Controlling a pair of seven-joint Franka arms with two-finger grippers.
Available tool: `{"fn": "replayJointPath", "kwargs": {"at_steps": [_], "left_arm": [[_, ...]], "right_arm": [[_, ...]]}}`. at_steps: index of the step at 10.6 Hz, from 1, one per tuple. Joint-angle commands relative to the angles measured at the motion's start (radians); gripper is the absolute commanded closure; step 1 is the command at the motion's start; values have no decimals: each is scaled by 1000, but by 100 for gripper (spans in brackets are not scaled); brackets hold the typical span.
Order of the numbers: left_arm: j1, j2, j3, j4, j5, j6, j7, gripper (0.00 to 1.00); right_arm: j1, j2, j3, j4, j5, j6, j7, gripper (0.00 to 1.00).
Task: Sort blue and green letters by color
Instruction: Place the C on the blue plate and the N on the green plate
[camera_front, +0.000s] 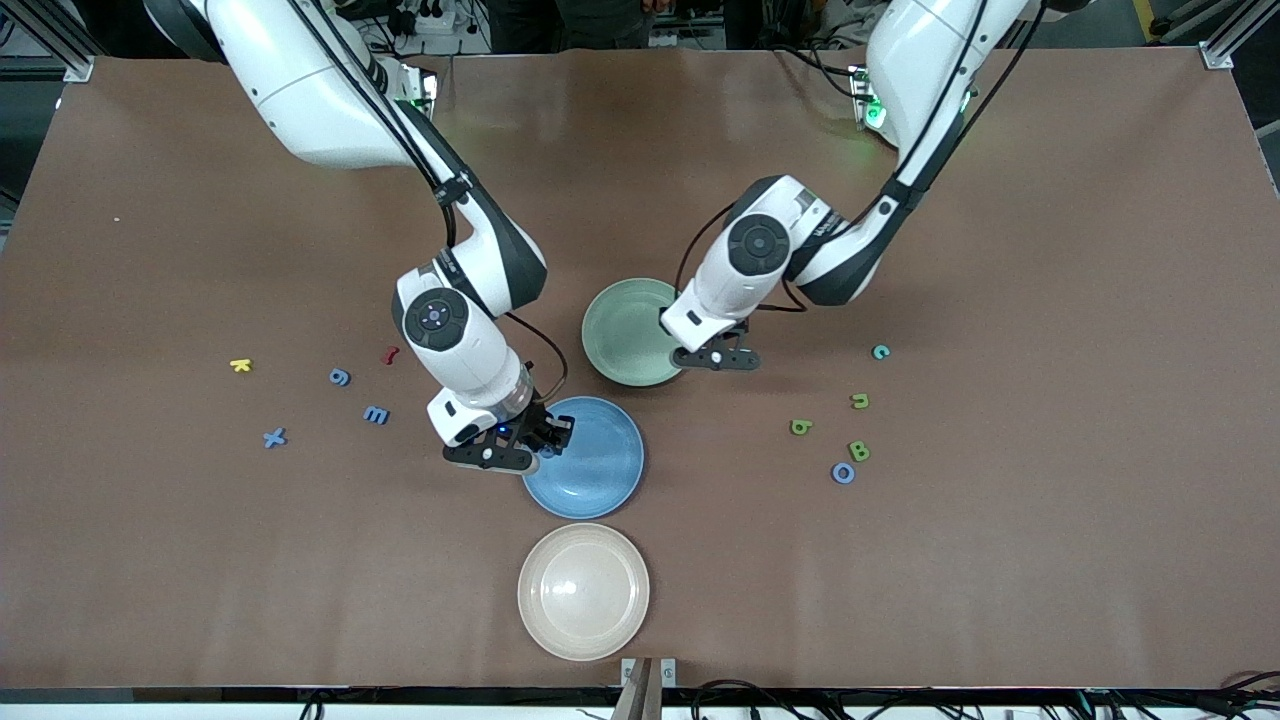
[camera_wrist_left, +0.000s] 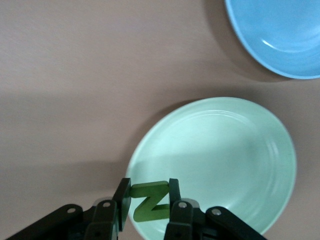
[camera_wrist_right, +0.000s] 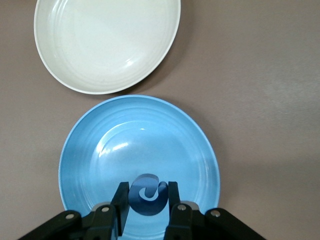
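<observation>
Blue plate (camera_wrist_left: 280, 35) cut off in left wrist view; cream plate (camera_wrist_right: 107, 42) in right.

3 plates (camera_front: 583, 592); 6 blue letters (camera_front: 843, 473); 4 green letters (camera_front: 859, 451).

The right arm reaches from the frame's upper left down to centre-left, its right gripper (camera_front: 541, 441) pointing down, fingers clamped. The left arm bends in from the upper right, left gripper (camera_front: 718, 355) likewise clamped.
</observation>
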Motion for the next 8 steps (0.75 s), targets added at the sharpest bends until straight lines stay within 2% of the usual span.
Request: {"fn": "replayJointPath", "kwargs": {"at_steps": [1,2,5,6,7,8], "left_arm": [[-71,89,8,106,5,-2,-132,100],[-84,103,9,112,6,-2,-150,100],[-92,122,11,115,5,5,-170,100],[-92,129,11,135,5,5,-173,31],[-92,126,12,143,13,5,-170,0],[-91,123,12,157,13,4,-172,0]], "right_arm": [[23,41,-2,62,-13,-7,39,71],[29,41,-2,66,-15,-9,80,1],[31,41,-2,73,-18,-13,125,0],[23,33,-3,70,-18,-22,121,0],[5,15,-3,53,-15,-31,121,0],[-33,-3,-3,22,-15,-59,118,0]]}}
